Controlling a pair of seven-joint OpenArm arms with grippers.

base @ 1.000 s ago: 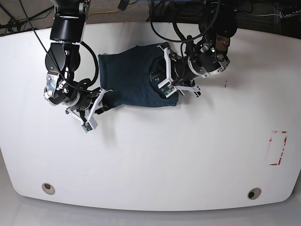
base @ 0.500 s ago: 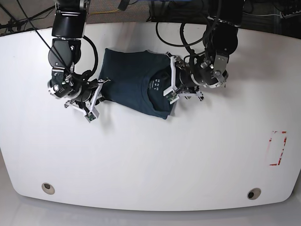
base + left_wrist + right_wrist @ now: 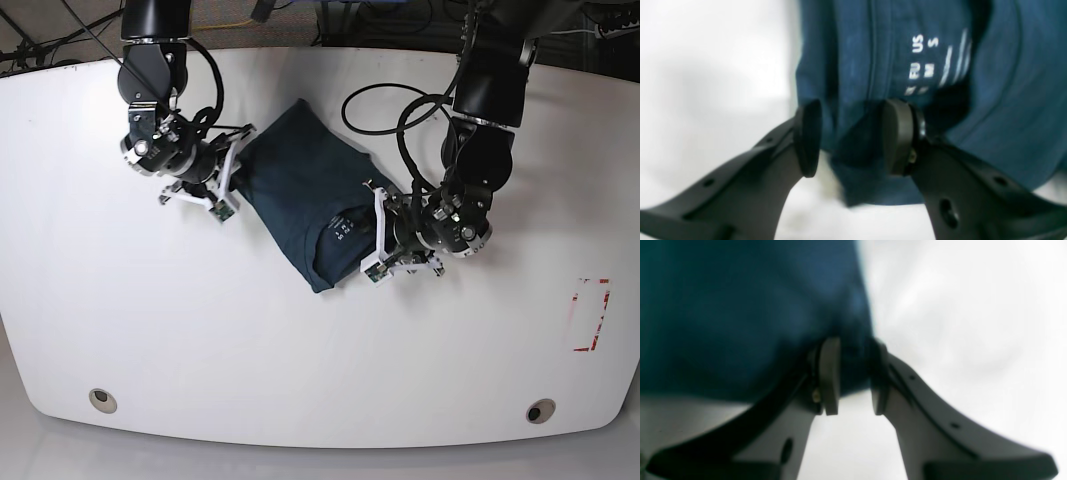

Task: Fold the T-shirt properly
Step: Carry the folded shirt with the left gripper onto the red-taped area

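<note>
The T-shirt (image 3: 305,190) is shown folded into a compact dark navy-teal bundle, lying obliquely on the white desk (image 3: 300,350) toward its far half, between the two arms. A small block of white printed characters is seen on the cloth near the bundle's near end, beside the left end effector (image 3: 375,232).

In the left wrist view, the left end effector (image 3: 848,136) is seen with its two black pads parted by a moderate gap. A fold of the T-shirt (image 3: 880,66) at the garment's corner lies between the pads; the right-hand pad is pressed against the cloth, while a sliver of desk is visible between the cloth and the left-hand pad. Whether the fold is firmly gripped cannot be told. The printed letters "US", "S" and "EU" can be read just above the pads.

In the right wrist view, which is blurred, the right end effector (image 3: 853,380) is seen with its pads narrowly parted. An edge of the T-shirt (image 3: 740,306) is held between their upper parts, and bare desk shows between their lower tips. In the base view, the right end effector (image 3: 225,185) is placed at the bundle's far-left edge.

A red rectangular marking (image 3: 590,315) is visible on the desk, well apart from the garment, and two round fittings (image 3: 102,400) are set near the desk's near edge.
</note>
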